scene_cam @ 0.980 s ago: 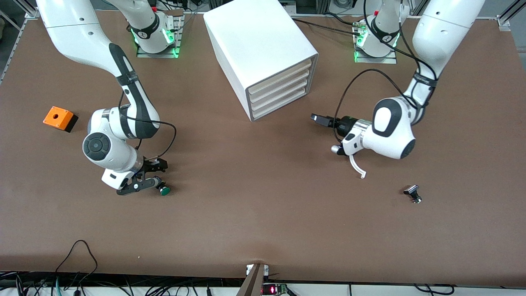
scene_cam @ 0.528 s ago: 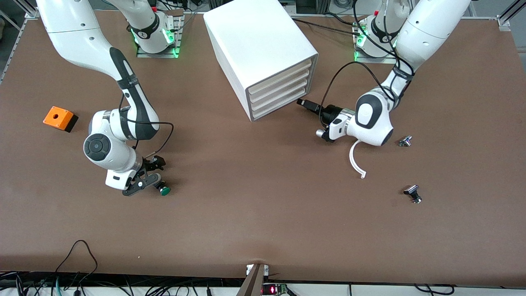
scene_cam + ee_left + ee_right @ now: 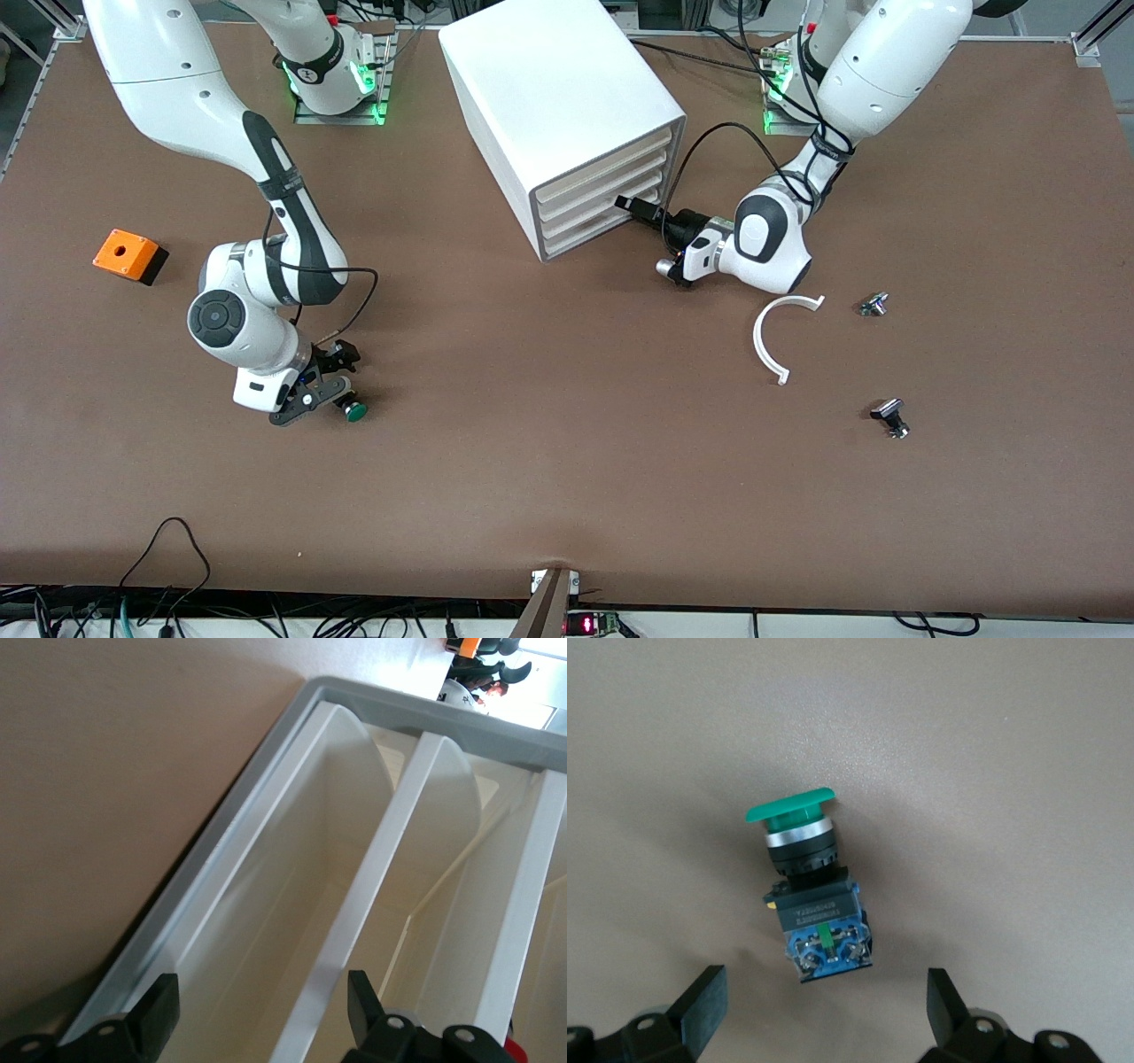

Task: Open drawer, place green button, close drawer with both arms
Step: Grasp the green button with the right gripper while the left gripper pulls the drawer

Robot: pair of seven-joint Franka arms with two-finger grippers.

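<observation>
The green-capped button (image 3: pixel 355 410) lies on its side on the table toward the right arm's end. In the right wrist view the button (image 3: pixel 807 895) shows its blue-black body. My right gripper (image 3: pixel 319 399) hangs low over the table beside it, open and empty (image 3: pixel 824 1001), with the button just ahead of the fingertips. My left gripper (image 3: pixel 623 203) is at the front of the white cabinet (image 3: pixel 549 89), level with a lower drawer (image 3: pixel 602 217). It is open (image 3: pixel 259 1005), its fingers on either side of a cream drawer front (image 3: pixel 292 904). All drawers are shut.
An orange box with a hole (image 3: pixel 129 255) sits near the right arm's end. A white curved piece (image 3: pixel 769 341) and two black-and-silver small parts (image 3: pixel 874 304) (image 3: pixel 890 416) lie toward the left arm's end, nearer the front camera than the cabinet.
My left gripper has moved from over the table up to the cabinet's drawer fronts, uncovering the white curved piece. My right gripper has shifted only slightly beside the button.
</observation>
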